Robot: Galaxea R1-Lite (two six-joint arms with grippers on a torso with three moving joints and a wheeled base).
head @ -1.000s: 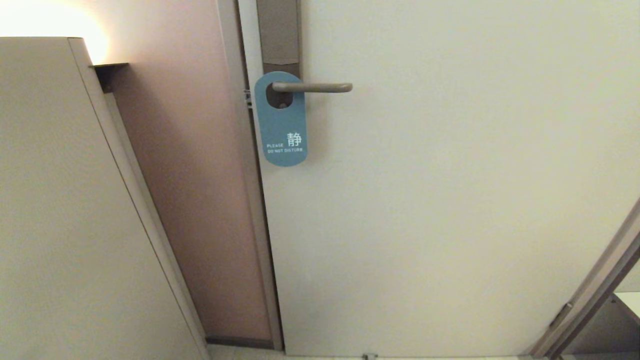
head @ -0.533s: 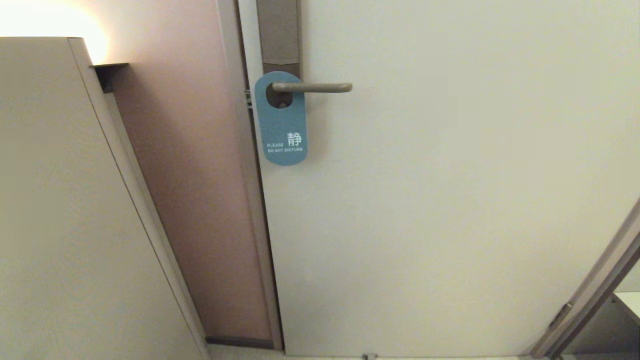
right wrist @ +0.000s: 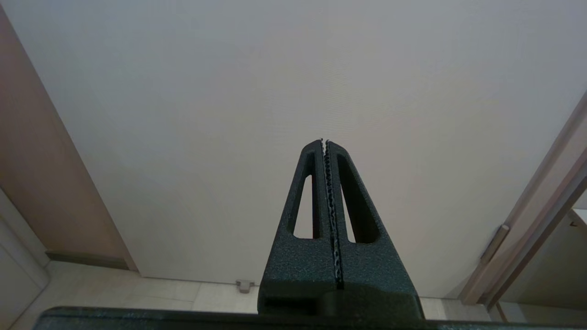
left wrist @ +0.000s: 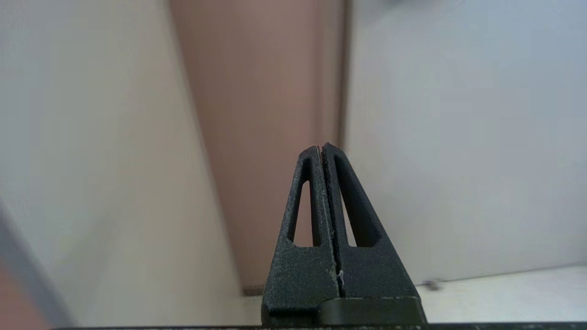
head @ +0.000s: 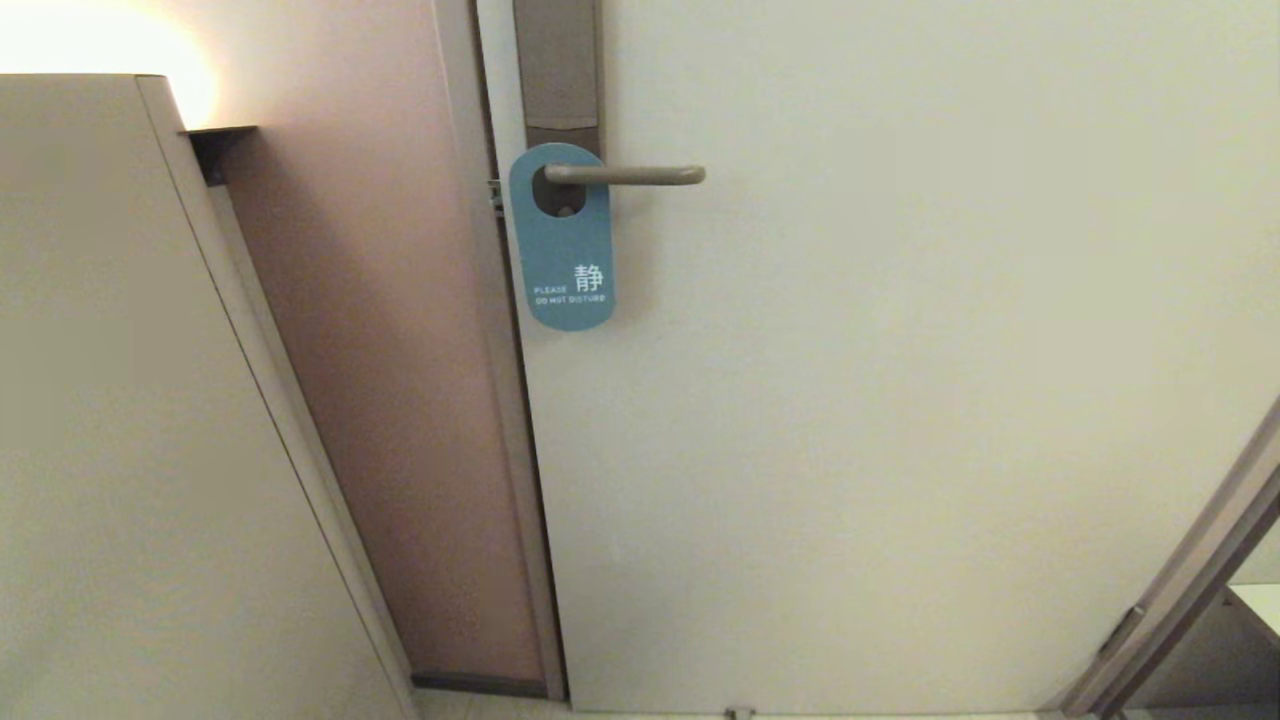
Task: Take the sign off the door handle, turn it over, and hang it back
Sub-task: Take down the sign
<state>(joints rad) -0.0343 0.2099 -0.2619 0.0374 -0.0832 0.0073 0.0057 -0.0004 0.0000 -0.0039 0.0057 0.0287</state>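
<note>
The sign (head: 561,237) hangs unmoved on the door handle (head: 624,175), blue face outward, as one second ago. The left tool (left wrist: 322,147) and right tool (right wrist: 324,143) are closed narrow, empty, below the handle; removal is not started.

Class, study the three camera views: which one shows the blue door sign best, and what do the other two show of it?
The head view: the sign hangs whole on the door handle, blue face and white text outward. The left wrist and right wrist views show none of it, only shut grippers against door and wall.
</note>
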